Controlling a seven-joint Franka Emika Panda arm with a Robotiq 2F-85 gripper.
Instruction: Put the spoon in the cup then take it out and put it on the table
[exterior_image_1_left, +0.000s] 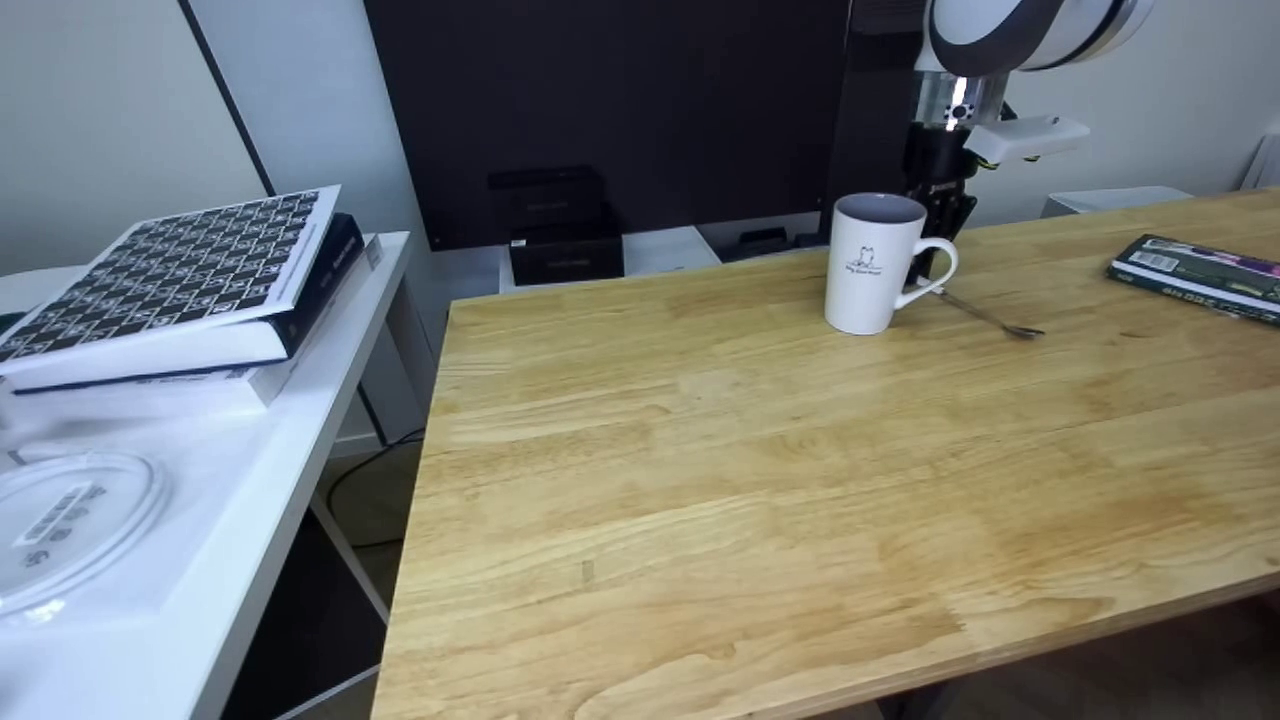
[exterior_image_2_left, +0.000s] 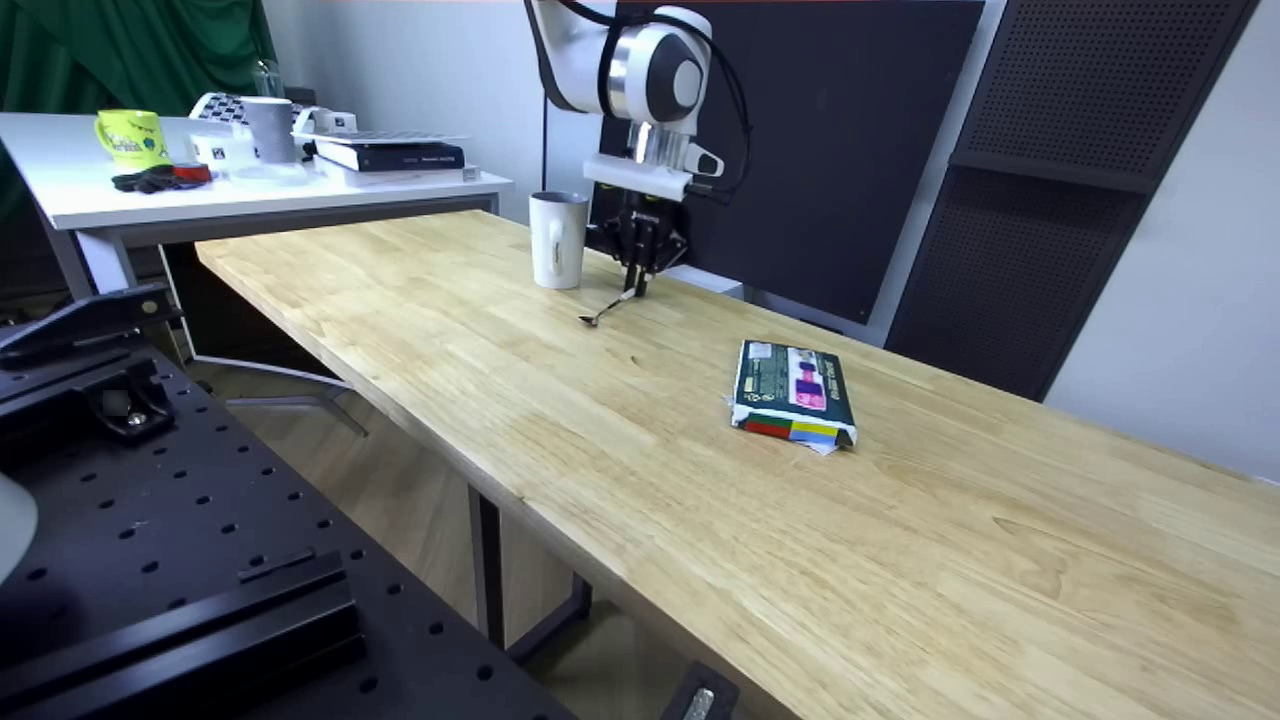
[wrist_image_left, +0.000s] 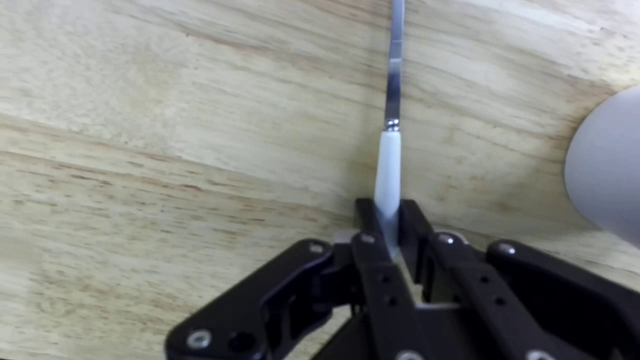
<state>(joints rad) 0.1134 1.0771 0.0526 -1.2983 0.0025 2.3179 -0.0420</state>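
Observation:
In the wrist view my gripper (wrist_image_left: 388, 216) is shut on the white handle of the spoon (wrist_image_left: 388, 167). Its silver stem runs up out of that picture, so the bowl is cut off there. An exterior view shows the spoon bowl (exterior_image_2_left: 590, 321) low at the table top, the handle slanting up to my fingertips. The white cup (exterior_image_1_left: 862, 280) stands upright on the wooden table (exterior_image_1_left: 700, 450), close beside the gripper and apart from it. Part of the cup (wrist_image_left: 610, 165) shows at the right edge of the wrist view. In an exterior view, the cup's handle partly hides my fingers.
A dark green packet (exterior_image_2_left: 795, 395) lies on the table farther along, in both exterior views. Beside the table stands a white side table (exterior_image_1_left: 230, 470) with stacked books (exterior_image_1_left: 170, 280). A dark panel (exterior_image_1_left: 620, 120) rises behind the table's back edge.

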